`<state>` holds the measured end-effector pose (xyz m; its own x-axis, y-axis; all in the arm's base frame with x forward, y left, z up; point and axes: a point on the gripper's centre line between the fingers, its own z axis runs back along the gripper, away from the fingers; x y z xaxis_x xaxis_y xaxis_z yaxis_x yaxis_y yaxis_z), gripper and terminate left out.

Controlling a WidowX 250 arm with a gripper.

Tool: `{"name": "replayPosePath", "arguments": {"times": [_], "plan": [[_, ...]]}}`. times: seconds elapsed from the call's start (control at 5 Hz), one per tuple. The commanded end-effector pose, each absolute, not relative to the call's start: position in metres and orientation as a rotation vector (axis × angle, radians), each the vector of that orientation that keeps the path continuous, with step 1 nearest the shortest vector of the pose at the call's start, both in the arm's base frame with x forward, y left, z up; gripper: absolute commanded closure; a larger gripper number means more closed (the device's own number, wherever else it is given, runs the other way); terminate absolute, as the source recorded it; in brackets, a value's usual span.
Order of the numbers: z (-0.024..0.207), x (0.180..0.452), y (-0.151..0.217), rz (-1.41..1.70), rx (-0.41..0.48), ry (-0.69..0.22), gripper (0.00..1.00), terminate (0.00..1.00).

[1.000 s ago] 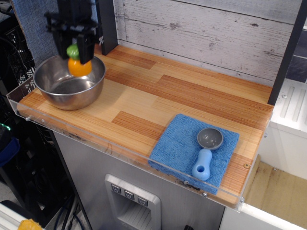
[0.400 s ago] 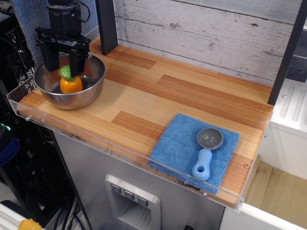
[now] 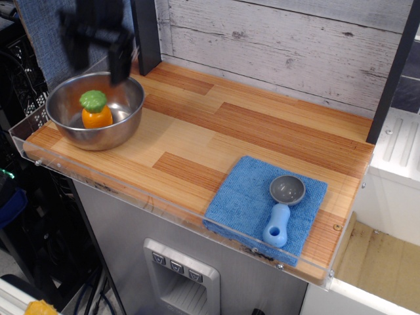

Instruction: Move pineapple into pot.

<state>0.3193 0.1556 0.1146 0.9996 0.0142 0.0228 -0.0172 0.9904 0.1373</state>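
**Pineapple sits in pot, gripper above and empty**

The gripper [image 3: 97,56] hangs over the back-left corner of the counter, above the pot's far rim, pointing straight down. It is motion-blurred. Two dark fingers show, one on the left and one on the right [image 3: 120,62], with clear space between them, so the jaws stand apart and hold nothing. The fingertips are clear of the pot and the fruit.

The pineapple [image 3: 96,110] rests inside the pot [image 3: 125,121], upright, orange body down and green top up, sitting near the pot's centre on the bottom. Nothing touches it.

The pot stands at the left end of the wooden counter [image 3: 216,138], near the clear plastic edge guard.

Well apart, at the front right of the counter, a blue cloth [image 3: 243,197] lies flat. A scoop [image 3: 282,210] with a grey cup and blue handle lies on it, cup toward the back, handle toward the front edge.
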Motion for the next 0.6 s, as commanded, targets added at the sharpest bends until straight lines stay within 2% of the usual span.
{"name": "replayPosePath", "arguments": {"times": [0.0,0.2,0.4], "plan": [[0.181,0.332,0.093,-0.06,0.101,-0.226,0.0,0.0],[0.17,0.343,0.073,-0.053,0.034,-0.177,0.0,0.0],[0.157,0.342,0.064,-0.05,0.002,-0.132,0.0,0.0]]}}
